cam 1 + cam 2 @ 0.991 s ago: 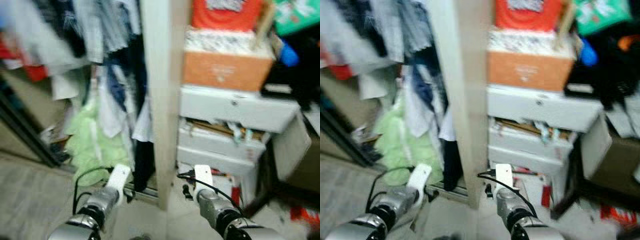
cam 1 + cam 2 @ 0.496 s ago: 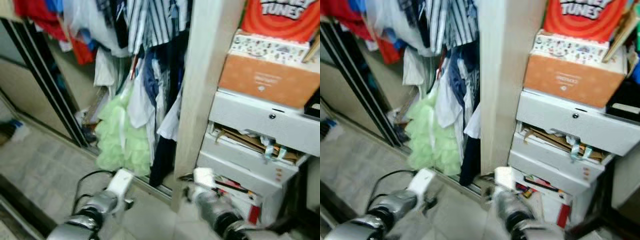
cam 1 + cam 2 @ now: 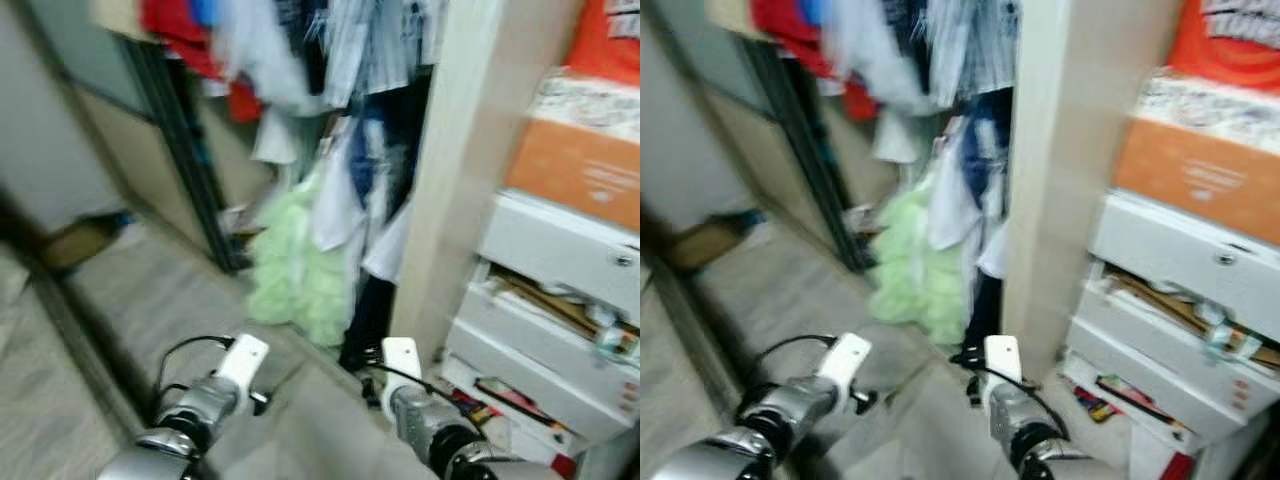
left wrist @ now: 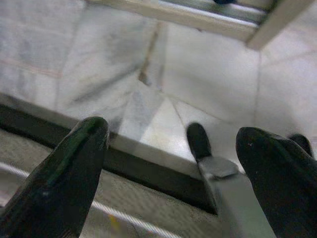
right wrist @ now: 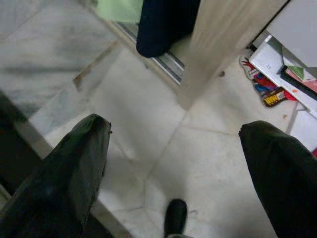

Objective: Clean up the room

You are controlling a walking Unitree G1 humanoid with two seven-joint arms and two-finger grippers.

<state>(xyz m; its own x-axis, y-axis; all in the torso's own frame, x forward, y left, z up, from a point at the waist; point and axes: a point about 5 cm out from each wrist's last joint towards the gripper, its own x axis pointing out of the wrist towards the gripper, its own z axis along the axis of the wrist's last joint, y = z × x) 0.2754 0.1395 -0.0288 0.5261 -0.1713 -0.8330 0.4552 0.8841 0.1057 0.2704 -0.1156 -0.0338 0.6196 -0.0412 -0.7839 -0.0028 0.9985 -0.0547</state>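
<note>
Head camera first, and it's pretty blurry. Straight ahead is an open wardrobe stuffed with hanging clothes (image 3: pixel 330 60), with a red garment (image 3: pixel 180 25) up at the top left and a pale green fluffy piece (image 3: pixel 295 270) drooping down to the floor. A dark sliding-door frame (image 3: pixel 190 150) runs diagonally on the left side of the clothes. To the right of them stands a light wooden post (image 3: pixel 450 170), and past that a stack of grey drawers (image 3: pixel 560 320) with papers sticking out, an orange box (image 3: pixel 575 165) sitting on top. The tiled floor (image 3: pixel 140 300) in front is pale grey. Both arms are low at the bottom edge: the left gripper (image 3: pixel 243 358) and the right gripper (image 3: pixel 400 360) point down from high above the floor, not touching any of the mess.

Left wrist view: the fingers (image 4: pixel 64 183) are spread wide with nothing between them, just marbled floor tile (image 4: pixel 198 74) and a dark strip running across below it. A metal door track (image 4: pixel 213 12) runs along the far edge.

Right wrist view: same deal, fingers (image 5: pixel 69 183) wide apart and holding nothing. Beyond them there's the base of the wooden post (image 5: pixel 218 49), a dark garment (image 5: pixel 163 25) hanging to the track, a bit of the green piece (image 5: pixel 119 9), and some colourful clutter (image 5: pixel 267 91) on the floor by the bottom drawer.
</note>
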